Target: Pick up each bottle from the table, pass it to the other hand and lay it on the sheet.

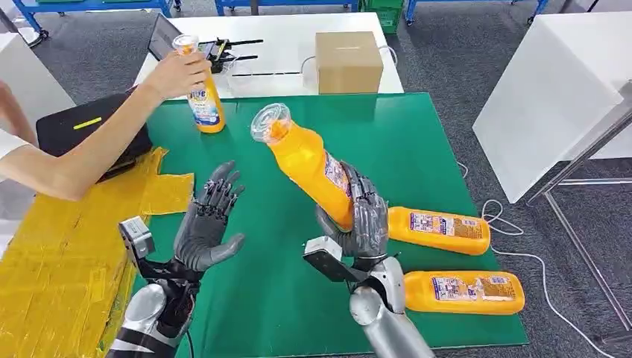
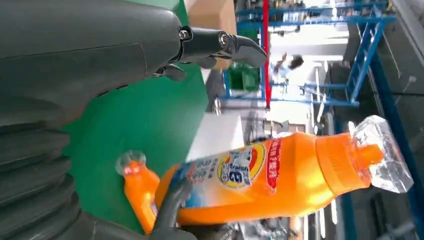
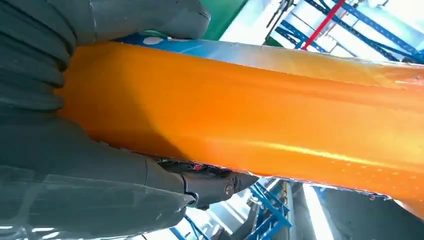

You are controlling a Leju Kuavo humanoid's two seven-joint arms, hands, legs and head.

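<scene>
Head view: right hand point(image 1: 363, 224) fingers wrapped round tilted bottle point(image 1: 305, 156); left hand point(image 1: 209, 220) fingers spread, empty.

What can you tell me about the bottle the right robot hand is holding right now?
The held bottle is orange plastic with a blue and white printed label and a clear cap over an orange nozzle. The right robot hand grips its lower body, fingers wrapped around it. It is lifted above the green sheet and tilted, cap toward the open left robot hand, which does not touch it.
</scene>
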